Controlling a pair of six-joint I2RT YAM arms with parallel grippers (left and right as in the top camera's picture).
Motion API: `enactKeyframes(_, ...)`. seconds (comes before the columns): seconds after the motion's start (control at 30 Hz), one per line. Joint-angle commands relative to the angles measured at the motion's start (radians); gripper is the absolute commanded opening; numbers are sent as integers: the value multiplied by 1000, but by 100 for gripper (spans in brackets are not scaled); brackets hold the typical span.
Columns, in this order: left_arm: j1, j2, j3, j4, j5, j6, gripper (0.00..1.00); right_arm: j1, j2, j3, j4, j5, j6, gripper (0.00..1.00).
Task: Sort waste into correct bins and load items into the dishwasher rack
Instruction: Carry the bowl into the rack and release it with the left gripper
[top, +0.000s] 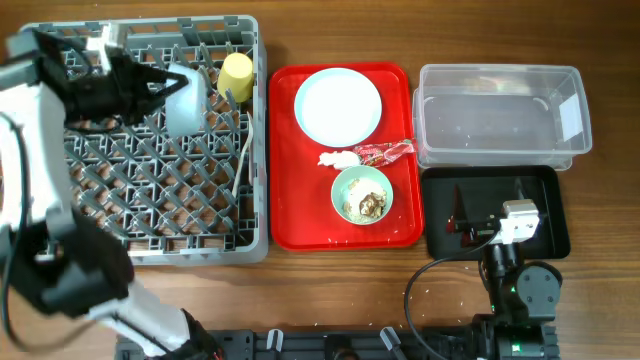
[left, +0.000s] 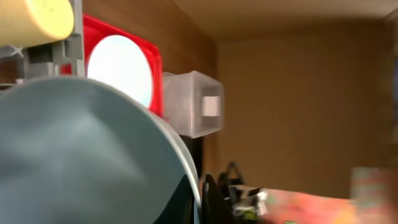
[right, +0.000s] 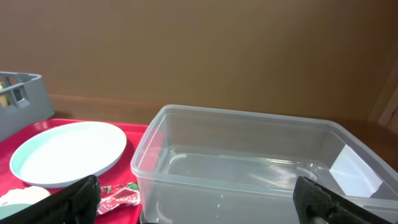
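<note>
Over the back of the grey dishwasher rack (top: 150, 235), my left gripper (top: 160, 88) is shut on the rim of the light blue bowl (top: 186, 98). In the left wrist view the bowl (left: 74, 155) fills the lower left, with the gripper (left: 202, 198) pinching its edge. The yellow cup (top: 237, 73) stands in the rack beside it. On the red tray (top: 290, 215) lie the light blue plate (top: 338, 105), a white napkin (top: 336, 158), a red wrapper (top: 386, 151) and a mint-green bowl (top: 362, 193) holding food scraps. My right gripper (top: 463, 222) hangs open and empty over the black tray (top: 540, 190).
The clear tub (top: 500, 115) stands behind the black tray and fills the right wrist view (right: 249, 162), between my spread fingers (right: 81, 199). A white utensil (top: 241, 165) stands in the rack's right side. The rack's pegs stand upright all around the bowl.
</note>
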Motion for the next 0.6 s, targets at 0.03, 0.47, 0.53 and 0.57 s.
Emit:
enactKeyframes(0.03, 1, 241, -8, -5, 304, 38, 4, -6, -2, -1, 3, -1, 0, 100)
enactKeyframes(0.47, 49, 332, -8, -16, -66, 84, 12, -6, -2, -1, 3, -1, 0, 99)
enactKeyframes(0.53, 63, 332, -8, -18, -122, 77, 28, -6, -2, -1, 3, -1, 0, 100)
enactKeyframes(0.57, 71, 332, -8, -27, -124, 60, 41, -6, -2, -1, 3, -2, 0, 100)
